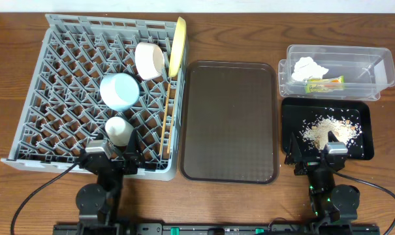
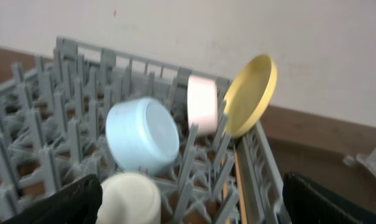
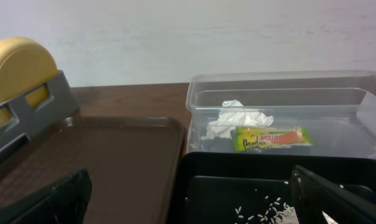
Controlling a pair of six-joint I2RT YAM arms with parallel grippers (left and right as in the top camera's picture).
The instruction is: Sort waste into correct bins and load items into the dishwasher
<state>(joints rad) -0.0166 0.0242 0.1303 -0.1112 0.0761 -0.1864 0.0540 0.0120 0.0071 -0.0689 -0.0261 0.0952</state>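
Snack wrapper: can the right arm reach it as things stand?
Probably yes: the wrapper lies uncovered in the open-topped tub; only the low black tray sits between it and the right tool.

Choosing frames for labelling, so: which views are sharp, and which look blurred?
Overhead: sharp and evenly lit, rice scraps distinct on the black tray. Left wrist: soft, with light blue bowl and yellow plate smeared. Right wrist: snack wrapper legible, its own fingers dark and blurred.

Test lab: wooden table [image 1: 249, 32], blank wall [image 3: 175, 37]
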